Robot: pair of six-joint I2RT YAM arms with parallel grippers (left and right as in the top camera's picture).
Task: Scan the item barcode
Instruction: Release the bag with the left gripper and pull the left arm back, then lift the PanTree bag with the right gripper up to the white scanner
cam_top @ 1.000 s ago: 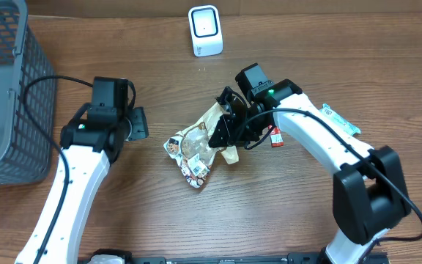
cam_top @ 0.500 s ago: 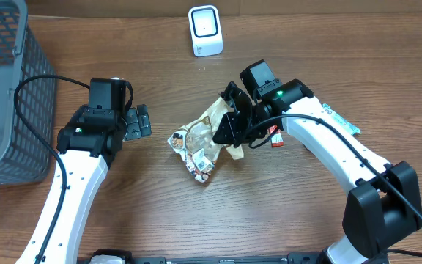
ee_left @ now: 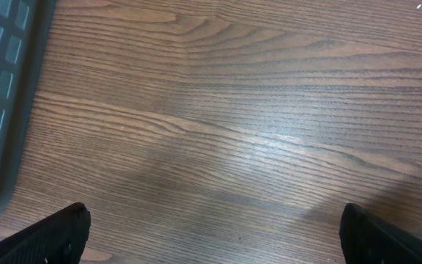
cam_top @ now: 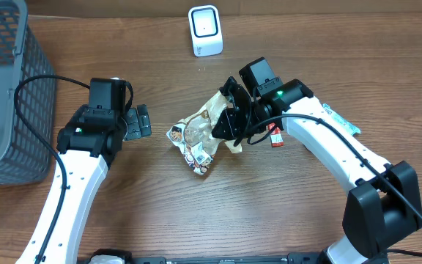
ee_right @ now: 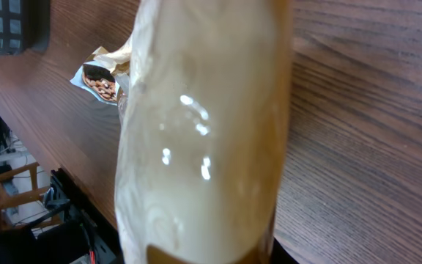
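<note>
The item is a cream snack bag (cam_top: 195, 141) with printed pictures on its lower end, in the middle of the table. My right gripper (cam_top: 228, 123) is shut on the bag's upper right end and holds it tilted. In the right wrist view the glossy cream bag (ee_right: 204, 132) fills most of the frame and hides the fingers. A barcode label shows on the bag's printed end in the overhead view. The white scanner (cam_top: 205, 31) stands at the back centre. My left gripper (cam_top: 139, 122) is open to the left of the bag, apart from it. Its wrist view shows only bare wood between the fingertips (ee_left: 58, 235).
A grey wire basket (cam_top: 2, 81) stands at the far left, and its edge (ee_left: 2, 110) shows in the left wrist view. A small red packet (cam_top: 277, 137) and a white and green packet (cam_top: 341, 119) lie by the right arm.
My left gripper has opened wide and its arm has hardly moved. The right gripper has drawn the bag a little towards the back of the table.
</note>
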